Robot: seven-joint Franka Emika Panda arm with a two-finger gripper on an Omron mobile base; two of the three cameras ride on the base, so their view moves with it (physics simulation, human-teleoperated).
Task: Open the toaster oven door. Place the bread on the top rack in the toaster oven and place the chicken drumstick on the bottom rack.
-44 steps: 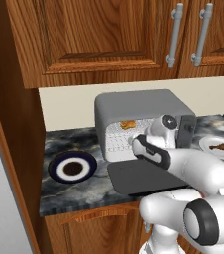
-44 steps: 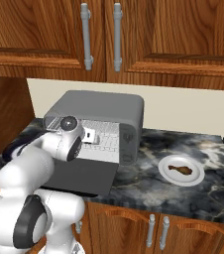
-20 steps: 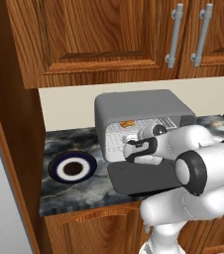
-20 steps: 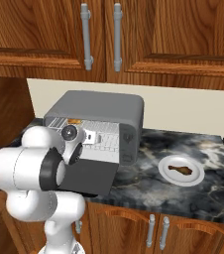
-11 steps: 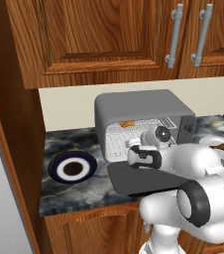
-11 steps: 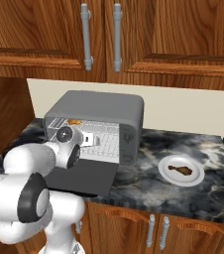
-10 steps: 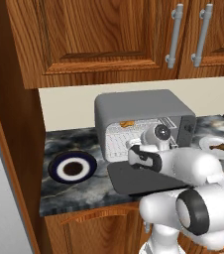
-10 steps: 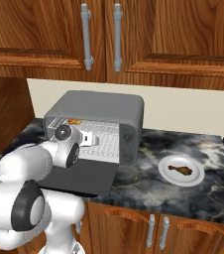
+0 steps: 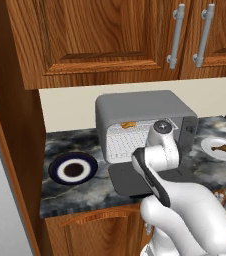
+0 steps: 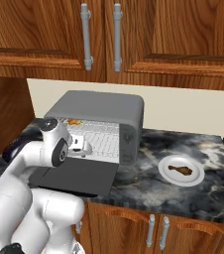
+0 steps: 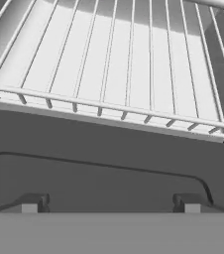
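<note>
The grey toaster oven [image 9: 140,107] [image 10: 104,106] stands on the counter with its door [image 9: 130,181] [image 10: 77,176] [image 11: 109,149] folded down flat. The golden bread [image 9: 128,125] [image 10: 74,121] lies on the top rack [image 10: 96,126] at the back left. On a white plate [image 10: 196,174] to the right rests the brown chicken drumstick [image 9: 221,148] [image 10: 180,169]. My gripper [image 10: 82,146] [image 11: 110,204] hangs open and empty just above the door, facing the raised front bar of the bottom rack [image 11: 109,59].
A dark blue plate [image 9: 60,162] with a brown centre sits on the counter left of the oven. Wooden wall cabinets [image 9: 110,40] hang above it. Dark marble counter [image 10: 148,186] lies between the oven and the white plate.
The arm has refolded, its elbow swinging down in front of the oven, while the hand stays low at the oven mouth. Bread and drumstick have not moved.
</note>
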